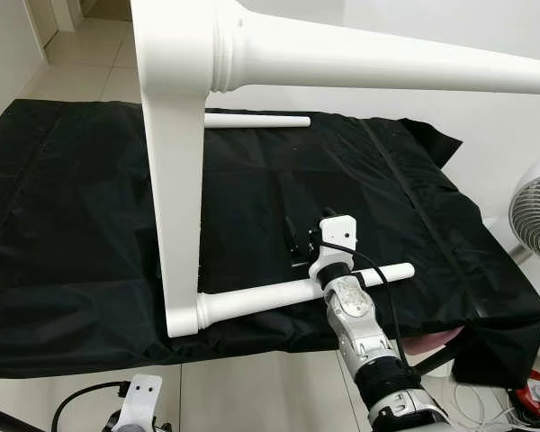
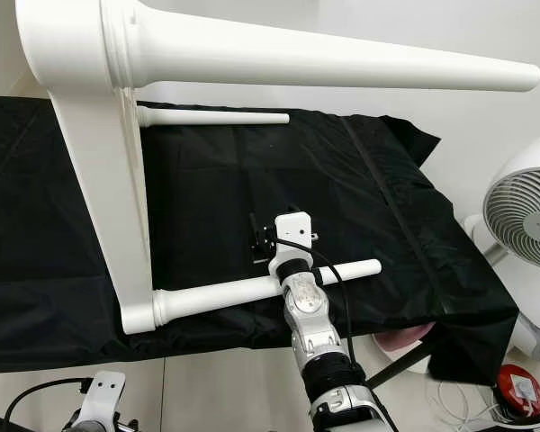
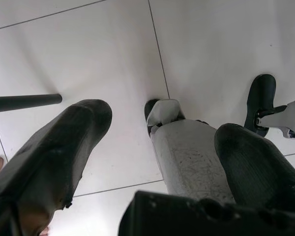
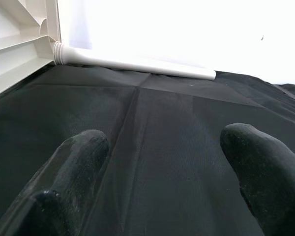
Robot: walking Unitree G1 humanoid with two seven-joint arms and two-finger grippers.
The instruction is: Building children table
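**Right claw past the near leg**

My left gripper [image 3: 157,162] hangs idle over floor tiles, fingers apart, empty. My right gripper [image 1: 297,241] reaches across the near table leg [image 1: 279,298], which runs crosswise beneath its wrist; its fingers are spread, empty, over the black cloth [image 1: 72,225]. Beyond lies the far leg [image 4: 137,65], also crosswise.

Bright, even indoor light fills the head views, which are sharp. The wall [image 4: 187,29] in the right wrist view glares to blown-out white, and the near black fingers [image 4: 265,167] blur softly.
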